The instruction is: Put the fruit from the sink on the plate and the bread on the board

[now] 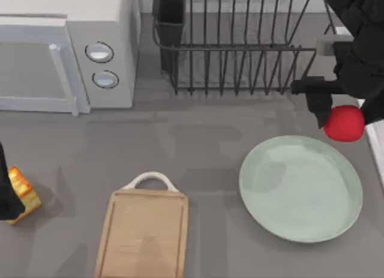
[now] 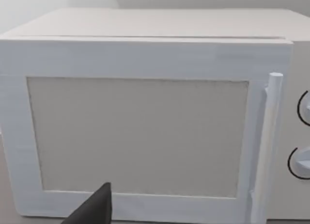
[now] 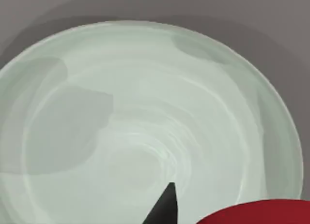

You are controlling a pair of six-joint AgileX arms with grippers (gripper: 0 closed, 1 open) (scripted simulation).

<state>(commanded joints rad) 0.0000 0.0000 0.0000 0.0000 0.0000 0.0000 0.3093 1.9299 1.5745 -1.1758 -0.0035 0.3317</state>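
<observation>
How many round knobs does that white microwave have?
2: both round grey knobs sit on the white box microwave's front panel, beside its door handle, one directly above the other. None looks hidden.

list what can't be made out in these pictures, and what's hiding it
- Top view: the sink is a pale strip cut off by the right edge.
- Top view: the bread is half hidden by the left arm at the left edge, so the left tool's grip is unclear.
- Top view: the right tool is partly hidden behind the fruit and dark arm.
- Right wrist view: the fruit is cut off by the frame edge above the plate.
</observation>
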